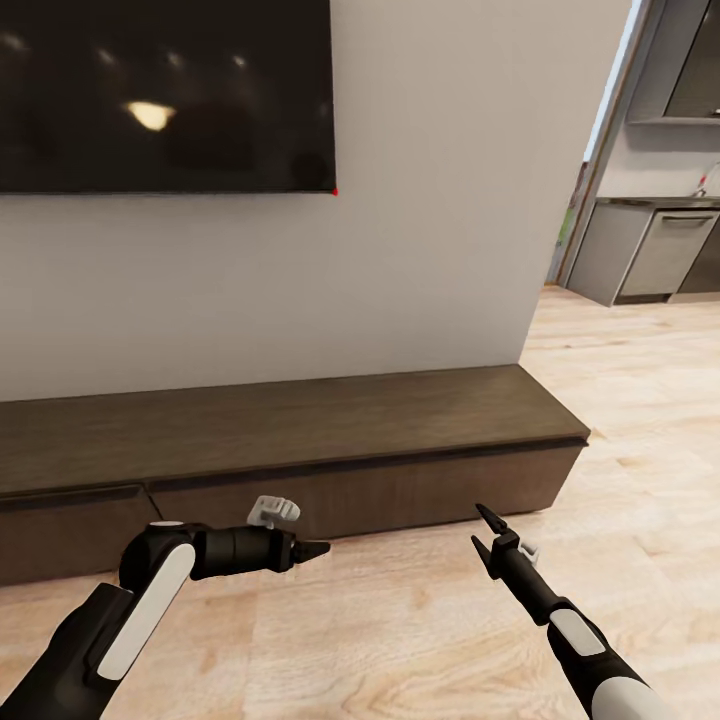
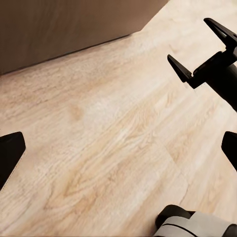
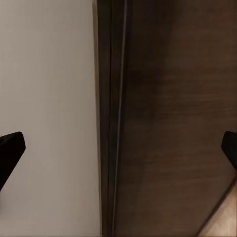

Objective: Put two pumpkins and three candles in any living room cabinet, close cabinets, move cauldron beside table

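Against the pale grey wall, under a big dark wall-mounted screen, runs the long, low dark-brown wood cabinet. Its flat, handle-less fronts all sit flush, with one vertical seam between two fronts near the left arm, so every drawer in view looks closed. Nothing rests on its top.

Both arms hang low over the light wood-plank floor, just in front of the cabinet. The left tool points sideways toward the right arm; in the head view its black fingers look close together, yet its wrist camera shows the two tips wide apart at opposite edges, so I judge it spread and empty. The right tool aims up at the cabinet front with its fingers spread, gripping nothing; its wrist camera looks along the dark wood and the wall.

As for progress, I can see no pumpkin, candle, cauldron or coffee table here, and both tools are empty. Whether anything is already stowed inside cannot be told with the fronts shut. By my judgement the robot is either between fetches or about to open a drawer. Grey kitchen units show through the doorway to the right.
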You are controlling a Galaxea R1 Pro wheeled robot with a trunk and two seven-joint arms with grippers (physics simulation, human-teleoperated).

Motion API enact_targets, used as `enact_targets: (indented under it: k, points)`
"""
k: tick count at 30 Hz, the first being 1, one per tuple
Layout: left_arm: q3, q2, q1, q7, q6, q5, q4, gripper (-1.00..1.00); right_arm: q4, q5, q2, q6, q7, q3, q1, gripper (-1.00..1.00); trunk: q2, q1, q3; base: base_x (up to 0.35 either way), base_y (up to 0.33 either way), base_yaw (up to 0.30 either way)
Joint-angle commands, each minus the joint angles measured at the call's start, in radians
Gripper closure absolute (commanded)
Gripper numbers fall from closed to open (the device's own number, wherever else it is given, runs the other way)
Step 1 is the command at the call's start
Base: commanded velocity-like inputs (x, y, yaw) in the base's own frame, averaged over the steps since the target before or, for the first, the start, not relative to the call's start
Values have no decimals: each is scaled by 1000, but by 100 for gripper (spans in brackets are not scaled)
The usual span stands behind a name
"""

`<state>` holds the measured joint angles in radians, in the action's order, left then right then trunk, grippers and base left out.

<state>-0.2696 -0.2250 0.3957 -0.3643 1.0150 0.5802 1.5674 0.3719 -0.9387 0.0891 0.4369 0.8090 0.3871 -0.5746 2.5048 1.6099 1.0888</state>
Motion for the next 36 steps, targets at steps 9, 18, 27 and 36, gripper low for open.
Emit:
enact_targets:
  k: [9, 18, 27, 36]
  points:
    - [0, 0, 1, -8, 2, -7, 0, -100, -1, -5, 0, 8, 2, 3, -1, -100, 0, 0, 1, 106, 0, 0]
    - [-2, 0, 0, -7, 2, -7, 0, -100, -1, -5, 0, 8, 2, 3, -1, -100, 0, 0, 1, 277, 0, 0]
    - [-2, 0, 1, -8, 2, -7, 0, -100, -1, -5, 0, 8, 2, 3, -1, -100, 0, 0, 1, 127, 0, 0]
    - [-2, 0, 1, -8, 2, -7, 0, -100, -1, -5, 0, 8, 2, 3, -1, -100, 0, 0, 1, 143, 0, 0]
